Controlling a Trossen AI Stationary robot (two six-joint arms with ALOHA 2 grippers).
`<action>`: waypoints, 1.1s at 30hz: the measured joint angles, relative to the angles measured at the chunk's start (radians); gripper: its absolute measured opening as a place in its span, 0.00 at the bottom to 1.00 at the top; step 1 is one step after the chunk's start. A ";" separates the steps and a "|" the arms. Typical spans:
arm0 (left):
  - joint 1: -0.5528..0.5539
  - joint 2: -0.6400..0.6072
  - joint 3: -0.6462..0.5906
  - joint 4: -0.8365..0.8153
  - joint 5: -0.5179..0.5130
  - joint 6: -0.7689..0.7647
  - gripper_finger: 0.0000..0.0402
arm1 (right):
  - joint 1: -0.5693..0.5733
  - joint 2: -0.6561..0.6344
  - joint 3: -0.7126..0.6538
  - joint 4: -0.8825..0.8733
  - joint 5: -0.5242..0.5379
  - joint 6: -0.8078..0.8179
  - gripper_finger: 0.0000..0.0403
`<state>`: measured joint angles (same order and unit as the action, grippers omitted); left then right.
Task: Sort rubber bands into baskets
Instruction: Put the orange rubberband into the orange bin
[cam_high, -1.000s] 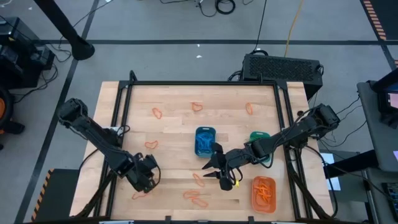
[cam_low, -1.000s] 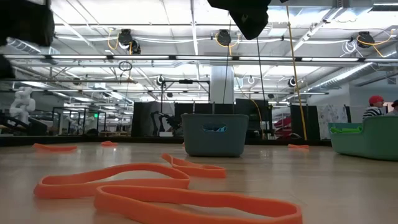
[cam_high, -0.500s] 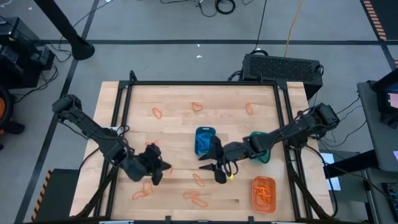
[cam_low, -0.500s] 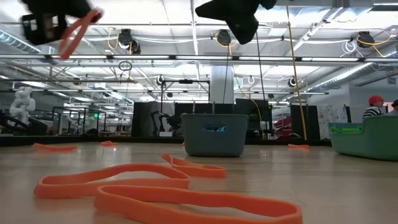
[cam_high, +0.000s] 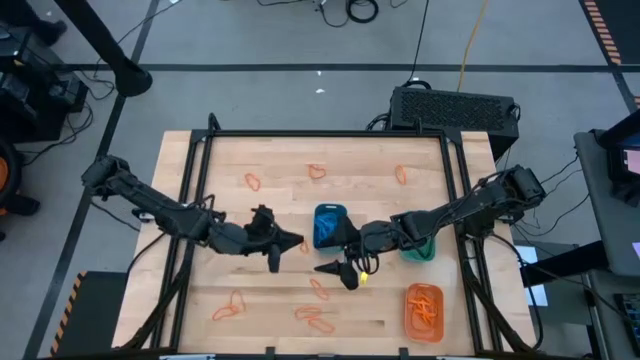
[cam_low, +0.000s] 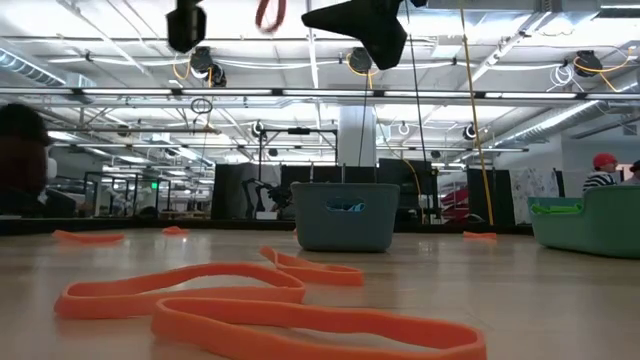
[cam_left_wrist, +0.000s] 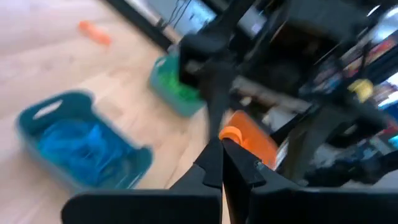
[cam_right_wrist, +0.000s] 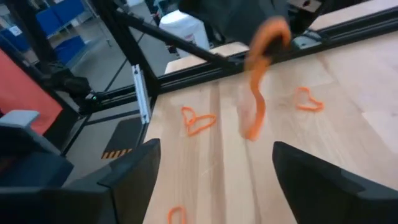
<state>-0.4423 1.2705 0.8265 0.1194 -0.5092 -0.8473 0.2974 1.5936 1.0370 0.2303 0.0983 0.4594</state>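
My left gripper (cam_high: 296, 242) hangs above the table's middle, left of the blue basket (cam_high: 329, 224), shut on an orange rubber band (cam_right_wrist: 256, 93). My right gripper (cam_high: 336, 254) stands open just to its right, facing it, with nothing between its fingers (cam_right_wrist: 138, 168). The teal basket (cam_high: 418, 247) sits partly under my right arm, and the orange basket (cam_high: 424, 310) lies at the near right with orange bands inside. Loose orange bands (cam_high: 318, 318) lie flat on the wood. My left gripper pinches the orange band's upper end (cam_left_wrist: 231, 133) between its two fingertips (cam_left_wrist: 213, 155). The fingers point nearly level toward the table's right. The band hangs slack below them (cam_right_wrist: 254, 127), lifted clear of the table.
More orange bands lie at the far side (cam_high: 253, 182), (cam_high: 317, 171), (cam_high: 401, 174) and near the front left (cam_high: 230, 305). A black frame (cam_high: 200, 170) edges the wooden table. The blue basket holds blue bands (cam_left_wrist: 81, 140).
My left gripper has risen from the table's near left and swung toward the middle, tipping from pointing down to nearly level, carrying the orange band clear of the table. My right gripper has opened wider and shifted slightly toward the left.
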 joint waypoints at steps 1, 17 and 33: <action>0.008 0.000 0.000 0.034 0.003 0.013 0.00 | -0.002 0.000 0.000 0.003 0.003 -0.005 0.75; 0.045 0.030 0.000 0.162 0.028 0.042 0.00 | -0.023 0.000 0.000 0.131 0.113 -0.076 0.65; 0.050 0.053 -0.002 0.216 0.025 0.042 0.00 | -0.037 0.000 0.000 0.117 0.072 -0.060 0.19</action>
<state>-0.3924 1.3231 0.8249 0.3351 -0.4839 -0.8056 0.2604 1.5936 1.0370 0.3470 0.1704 0.3994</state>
